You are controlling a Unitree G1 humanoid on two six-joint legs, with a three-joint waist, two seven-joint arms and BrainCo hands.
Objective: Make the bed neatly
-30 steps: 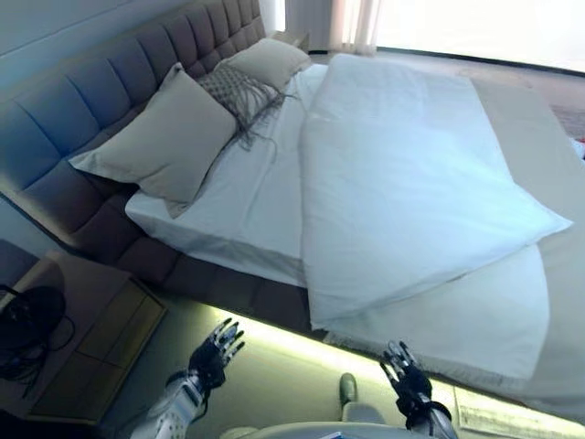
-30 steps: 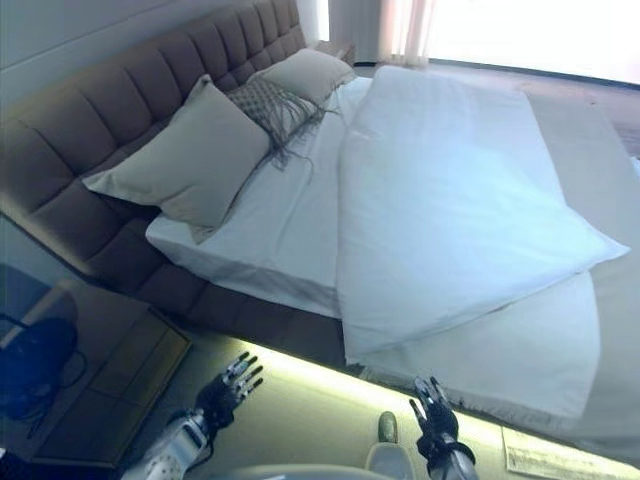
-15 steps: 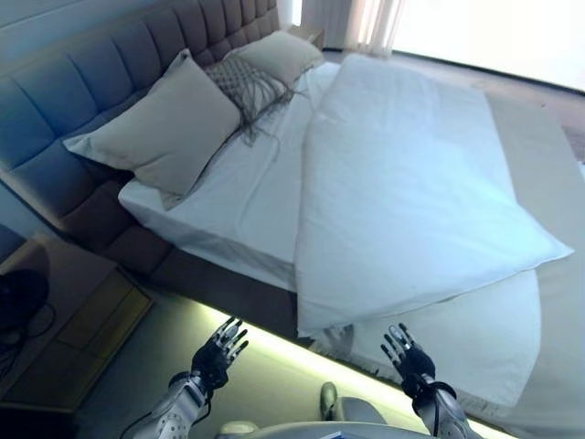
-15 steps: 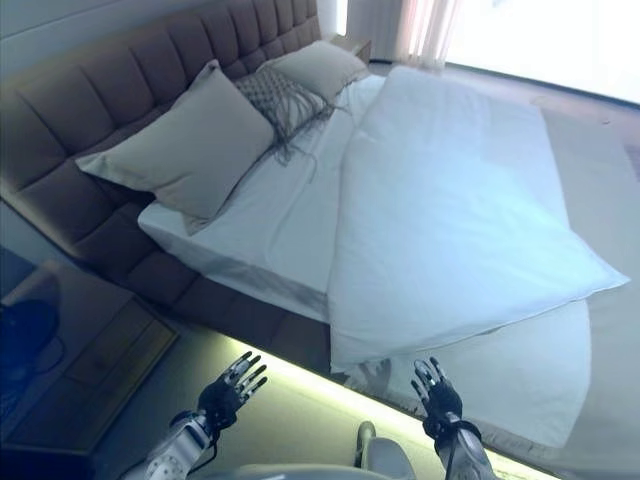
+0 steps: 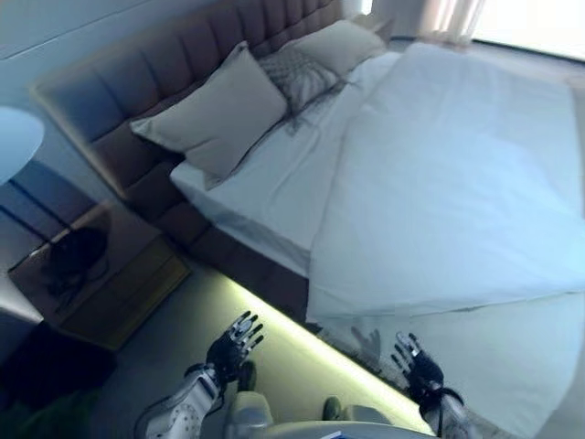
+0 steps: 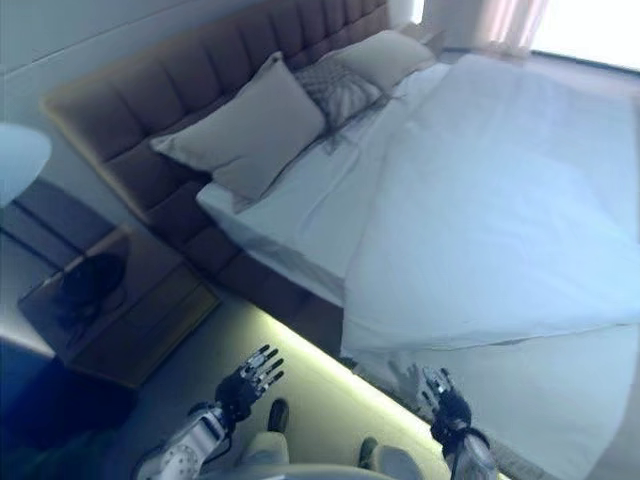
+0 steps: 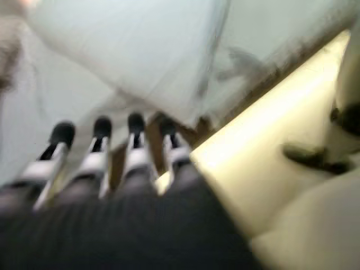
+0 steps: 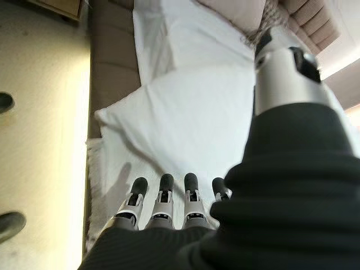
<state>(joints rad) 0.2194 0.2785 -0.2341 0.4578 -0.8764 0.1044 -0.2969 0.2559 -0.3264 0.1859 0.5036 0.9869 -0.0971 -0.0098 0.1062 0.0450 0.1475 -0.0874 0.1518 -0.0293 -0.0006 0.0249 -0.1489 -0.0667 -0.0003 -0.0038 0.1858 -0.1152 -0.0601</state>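
Note:
The bed's white duvet (image 5: 457,183) lies folded back across the mattress, its near corner (image 5: 317,309) at the bed's side edge. Bare white sheet (image 5: 265,178) shows between it and the pillows. A large beige pillow (image 5: 219,119), a patterned cushion (image 5: 302,75) and a second pillow (image 5: 340,44) lean on the padded headboard (image 5: 128,87). My left hand (image 5: 233,343) is open over the floor beside the bed. My right hand (image 5: 416,368) is open over the bed's near edge, its straight fingers (image 8: 163,197) above a white fringed cover (image 8: 112,169). The left wrist view shows straight fingers (image 7: 95,152) toward the duvet corner (image 7: 140,62).
A wooden nightstand (image 5: 110,283) stands left of the bed with a dark object (image 5: 73,256) on it. A pale lampshade (image 5: 14,142) is at the far left. A lit strip (image 5: 292,334) runs along the floor under the bed's side.
The whole picture has shifted, so the camera moved: the nightstand and lampshade show more. Both hands stay raised and open; the right hand is now over the bed's edge.

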